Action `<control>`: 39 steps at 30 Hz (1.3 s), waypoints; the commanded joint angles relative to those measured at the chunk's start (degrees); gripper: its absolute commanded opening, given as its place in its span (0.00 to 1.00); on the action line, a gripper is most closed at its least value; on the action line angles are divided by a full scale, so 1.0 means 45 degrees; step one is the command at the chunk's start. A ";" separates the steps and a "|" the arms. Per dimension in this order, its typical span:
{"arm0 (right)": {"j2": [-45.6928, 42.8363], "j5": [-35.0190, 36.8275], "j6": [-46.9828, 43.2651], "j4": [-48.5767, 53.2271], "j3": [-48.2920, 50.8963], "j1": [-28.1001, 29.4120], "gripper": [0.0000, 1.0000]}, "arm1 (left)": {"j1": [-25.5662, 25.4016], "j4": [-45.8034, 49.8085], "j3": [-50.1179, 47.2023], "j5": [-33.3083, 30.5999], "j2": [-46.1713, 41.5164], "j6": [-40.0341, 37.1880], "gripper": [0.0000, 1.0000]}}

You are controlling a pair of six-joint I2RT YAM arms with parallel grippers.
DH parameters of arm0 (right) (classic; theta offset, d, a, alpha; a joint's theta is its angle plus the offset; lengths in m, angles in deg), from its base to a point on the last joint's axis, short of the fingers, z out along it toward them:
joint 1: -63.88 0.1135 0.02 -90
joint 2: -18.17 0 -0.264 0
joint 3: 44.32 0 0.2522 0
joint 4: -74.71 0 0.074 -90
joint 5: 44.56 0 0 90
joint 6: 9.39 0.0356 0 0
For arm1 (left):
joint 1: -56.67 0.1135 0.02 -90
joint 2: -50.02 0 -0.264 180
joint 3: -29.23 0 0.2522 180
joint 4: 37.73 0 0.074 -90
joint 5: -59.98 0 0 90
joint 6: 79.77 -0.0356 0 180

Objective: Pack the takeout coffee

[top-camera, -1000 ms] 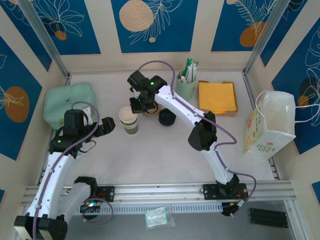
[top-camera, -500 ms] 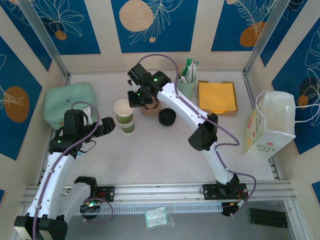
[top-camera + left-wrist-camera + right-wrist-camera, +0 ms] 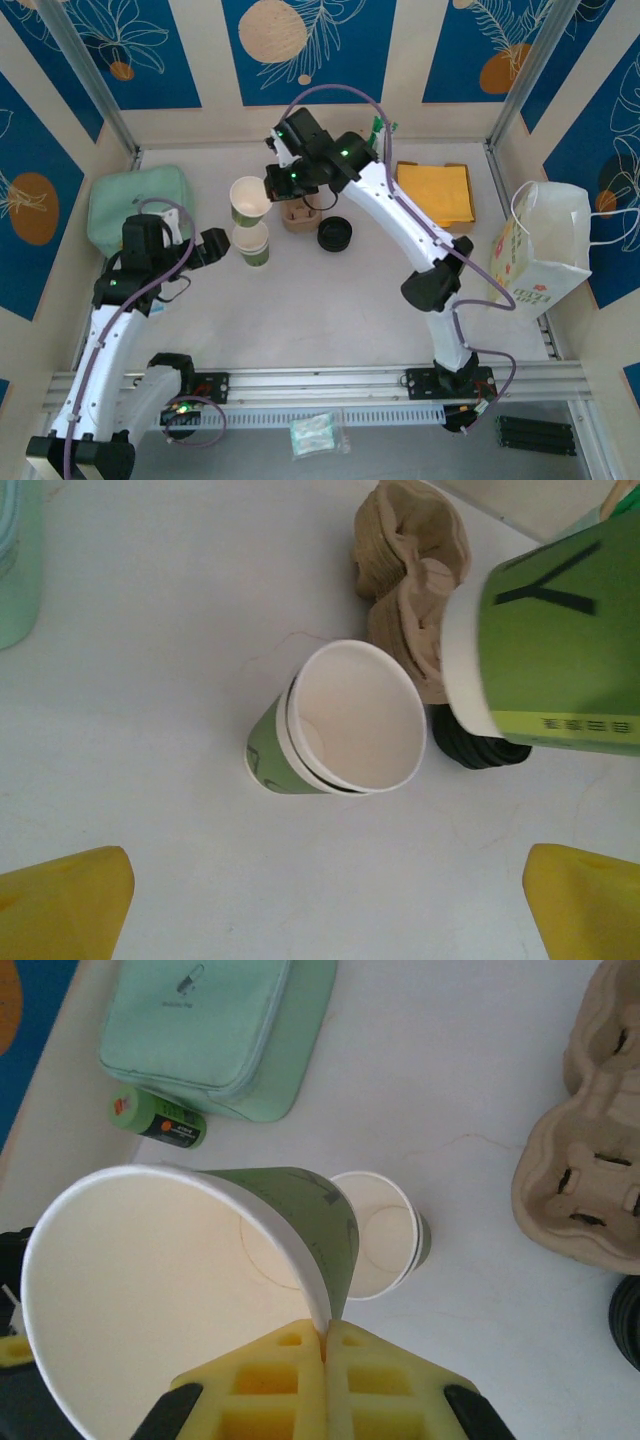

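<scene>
As right jaws pinch lidless cup [image 3: 249, 198], carrier [image 3: 298, 216], lid [image 3: 334, 235] nearby.

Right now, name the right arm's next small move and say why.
Probably lower the lidless cup upright onto the bare table beside the cup carrier. The right gripper pinches the cup by its rim and holds it tilted in the air, apart from the nested cups, so it rests on nothing and cannot take a lid like this.

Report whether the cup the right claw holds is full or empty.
Empty: the cup, rim pinched by the right claw, shows a bare cream inside.
</scene>
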 commanded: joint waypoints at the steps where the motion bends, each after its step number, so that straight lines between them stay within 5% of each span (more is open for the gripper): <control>1: -0.0849 0.0503 -0.0232 -0.0098 0.0764 -0.0106 0.00 | -0.0092 -0.0284 0.0550 0.1121 -0.0240 0.0574 0.99; 12: -0.4767 0.1579 0.0167 -0.1403 0.6777 -0.0438 0.00 | -0.0821 -0.1316 0.1264 0.2452 -0.0622 0.2473 0.99; 24: -0.6814 0.1800 0.1586 -0.2698 1.3622 -0.0461 0.00 | -0.5470 -0.1833 0.0935 -0.0609 0.0667 0.2788 0.99; 39: -0.6018 0.1522 0.2053 -0.4457 1.5217 -0.0399 0.00 | -0.7011 -0.2529 0.0350 -0.1679 0.1999 0.2915 0.99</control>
